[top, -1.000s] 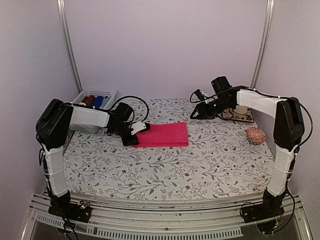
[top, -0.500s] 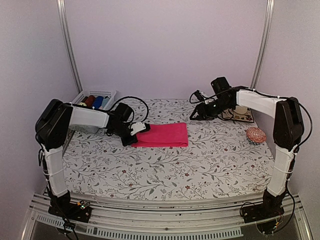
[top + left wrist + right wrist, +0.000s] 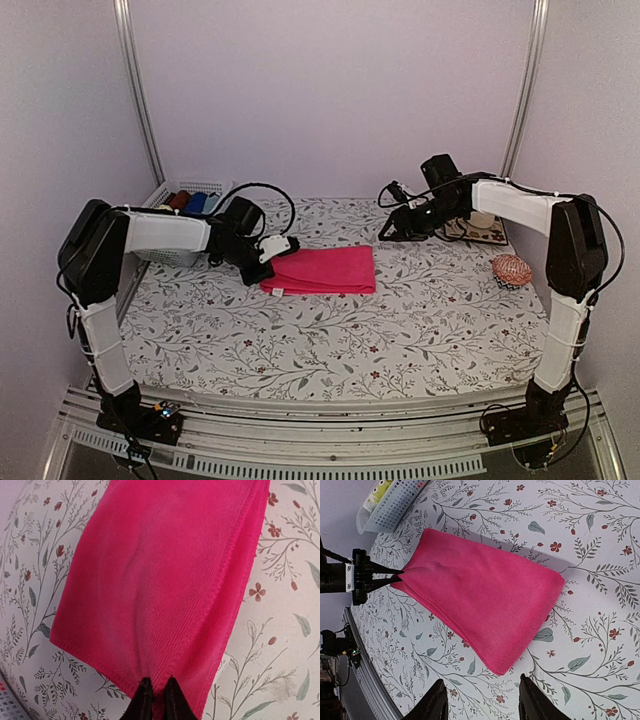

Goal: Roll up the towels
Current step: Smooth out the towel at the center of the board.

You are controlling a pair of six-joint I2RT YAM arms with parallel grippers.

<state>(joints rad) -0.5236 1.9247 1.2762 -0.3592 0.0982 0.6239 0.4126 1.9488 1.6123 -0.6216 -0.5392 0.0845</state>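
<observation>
**Item 1.** Plain hot pink towel (image 3: 325, 270), folded to a flat oblong, lay on the table (image 3: 330, 350), which wore a white cloth printed with grey leaves and small red flowers. The towel sat in the middle of the table, toward the back, with its long side running left to right.

**Item 2.** Left fingers (image 3: 143, 700), black, were closed together on the towel's left short edge, near its front corner. The left wrist view alone showed the hem bunched between the two tips. It also showed the stitched border and the ribbed weave. The overhead view gave only a dark shape meeting the cloth there.

**Item 3.** Right fingers (image 3: 437, 700), black, were spread apart with nothing between them, held above the table off the towel's right end. Only the right wrist view showed the gap. From above the tips merged into one dark mass.

**Item 4.** White perforated plastic basket (image 3: 205, 187) stood at the back left corner, half hidden behind the left arm. Dark red and blue rolls showed over its rim.

**Item 5.** Lime-yellow patterned cloth (image 3: 376, 491) lay inside the basket. It was seen only in the right wrist view and was cut off by the frame edge.

**Item 6.** Round red-orange woven pad (image 3: 512, 270) lay near the right edge, well apart from the towel.

**Item 7.** White label (image 3: 349, 577) on the left arm's end carried marks too small to read.
</observation>
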